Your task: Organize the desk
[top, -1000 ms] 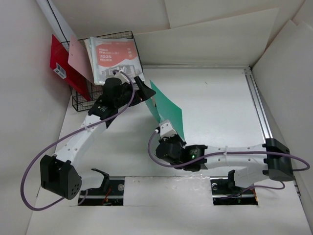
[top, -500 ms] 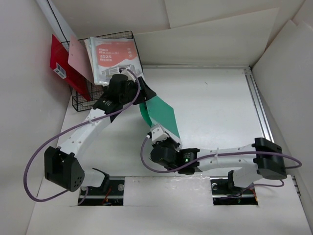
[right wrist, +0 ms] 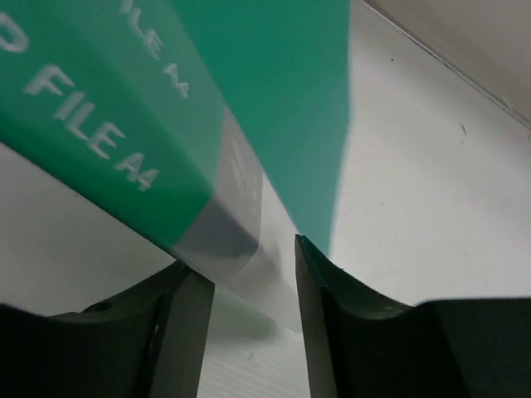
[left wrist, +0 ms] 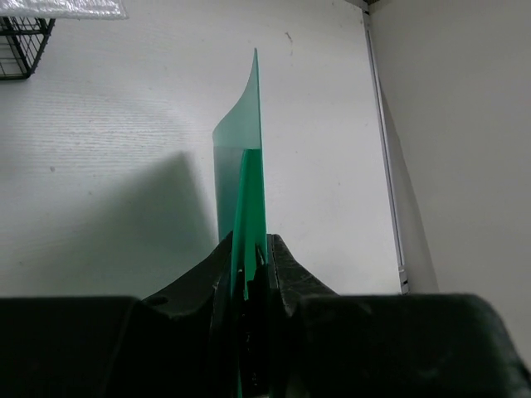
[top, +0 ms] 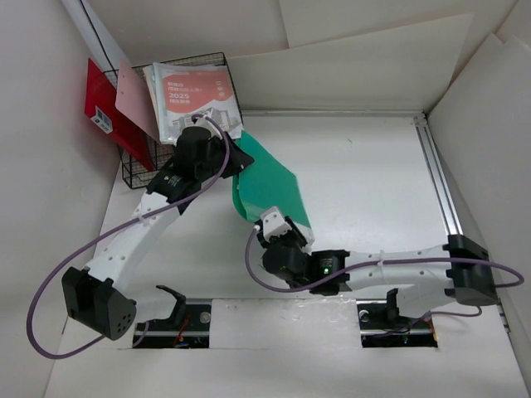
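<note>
A green A4 file folder hangs tilted over the middle of the white desk. My left gripper is shut on the folder's far left corner. In the left wrist view the folder stands edge-on, pinched between the jaws of the left gripper. My right gripper is at the folder's near edge and stands open. In the right wrist view the folder has its clear strip between the spread fingers of the right gripper, with a gap on the right side.
A black wire basket at the back left holds a white and red booklet, a pink sheet and a red folder. A metal rail runs along the desk's right edge. Upright white boards surround the desk.
My left gripper has shut on the green folder's far corner. My right gripper has opened and let go of the near edge. The folder has swung from upright to a flatter tilt.
</note>
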Available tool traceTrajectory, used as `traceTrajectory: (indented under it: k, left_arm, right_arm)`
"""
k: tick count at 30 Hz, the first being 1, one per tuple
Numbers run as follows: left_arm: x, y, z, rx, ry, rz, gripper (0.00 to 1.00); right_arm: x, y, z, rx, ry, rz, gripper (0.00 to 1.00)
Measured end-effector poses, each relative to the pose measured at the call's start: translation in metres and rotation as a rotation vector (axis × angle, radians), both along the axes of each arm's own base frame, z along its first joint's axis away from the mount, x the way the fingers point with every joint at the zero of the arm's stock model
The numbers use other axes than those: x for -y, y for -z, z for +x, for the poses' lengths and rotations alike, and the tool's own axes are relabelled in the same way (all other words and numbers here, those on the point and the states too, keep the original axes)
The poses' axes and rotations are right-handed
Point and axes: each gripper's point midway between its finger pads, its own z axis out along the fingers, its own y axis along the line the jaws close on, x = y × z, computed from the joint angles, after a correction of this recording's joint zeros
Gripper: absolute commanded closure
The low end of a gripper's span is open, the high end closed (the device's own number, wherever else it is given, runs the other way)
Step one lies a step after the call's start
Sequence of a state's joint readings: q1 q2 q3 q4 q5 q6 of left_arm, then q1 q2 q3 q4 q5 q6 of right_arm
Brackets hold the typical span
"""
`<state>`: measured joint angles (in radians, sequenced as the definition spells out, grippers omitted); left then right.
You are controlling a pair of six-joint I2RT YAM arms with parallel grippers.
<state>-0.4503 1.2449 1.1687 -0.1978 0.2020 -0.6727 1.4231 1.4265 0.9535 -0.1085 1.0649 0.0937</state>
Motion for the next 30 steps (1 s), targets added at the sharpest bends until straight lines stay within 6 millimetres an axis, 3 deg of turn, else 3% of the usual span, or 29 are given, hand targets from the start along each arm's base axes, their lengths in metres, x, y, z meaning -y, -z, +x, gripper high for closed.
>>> traceTrajectory:
  k: [3, 6, 10, 14, 17, 20, 24, 27, 30]
  left_arm:
    - [-0.004, -0.017, -0.003, 0.029, -0.009, 0.002, 1.0]
    - [-0.007, -0.044, -0.001, 0.082, -0.017, -0.006, 1.0]
    - [-0.014, -0.082, -0.002, 0.152, -0.038, 0.001, 1.0]
    - [-0.025, -0.137, -0.009, 0.241, -0.066, -0.004, 1.0]
    - [-0.038, -0.19, -0.016, 0.337, -0.109, -0.026, 1.0]
    - [-0.059, -0.238, -0.02, 0.421, -0.178, -0.038, 1.0]
    - [-0.094, -0.288, -0.016, 0.508, -0.342, -0.009, 1.0]
    - [-0.122, -0.31, -0.007, 0.539, -0.493, 0.047, 1.0]
    - [-0.147, -0.31, 0.005, 0.534, -0.639, 0.117, 1.0]
  right_arm:
    - [0.005, -0.021, -0.002, -0.012, 0.008, 0.114, 0.13]
    - [0.018, -0.051, -0.006, -0.022, 0.022, 0.254, 0.03]
    - [0.052, -0.106, -0.012, -0.025, 0.044, 0.512, 0.0]
    - [0.102, -0.156, -0.018, -0.006, 0.062, 0.78, 0.0]
    - [0.133, -0.17, -0.02, 0.013, 0.095, 0.904, 0.0]
    - [0.141, -0.168, -0.018, 0.023, 0.126, 0.922, 0.0]
    - [0.121, -0.143, -0.014, 0.016, 0.15, 0.831, 0.0]
    - [0.1, -0.123, -0.011, 0.008, 0.151, 0.739, 0.0]
    - [0.084, -0.1, -0.01, -0.004, 0.146, 0.66, 0.0]
